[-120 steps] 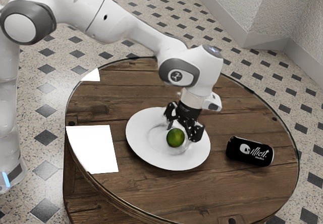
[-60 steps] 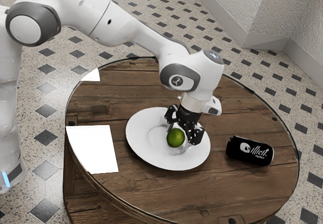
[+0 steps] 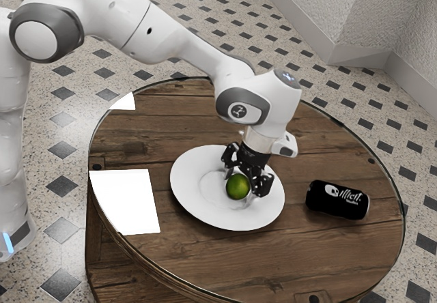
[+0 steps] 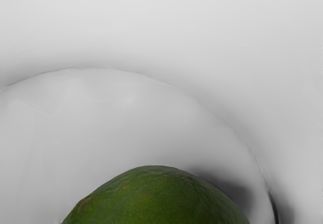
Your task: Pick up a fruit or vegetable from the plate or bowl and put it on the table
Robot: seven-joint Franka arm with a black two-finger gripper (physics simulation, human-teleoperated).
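Small round green fruit, lime-like [image 3: 237, 187], sits on the round white plate [image 3: 188, 197], in its shallow middle; plate rests on the round brown wooden table [image 3: 293, 248]. Black two-finger pincer [image 3: 242, 181] low over the plate, right at the fruit; cannot tell whether it is open or gripping. Black can with white lettering [image 3: 337, 200] lies on its side, apart from the plate, toward the exterior view's right.

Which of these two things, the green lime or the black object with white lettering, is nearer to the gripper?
The lime on the white plate: it is right at the gripper, while the black object lies off the plate.
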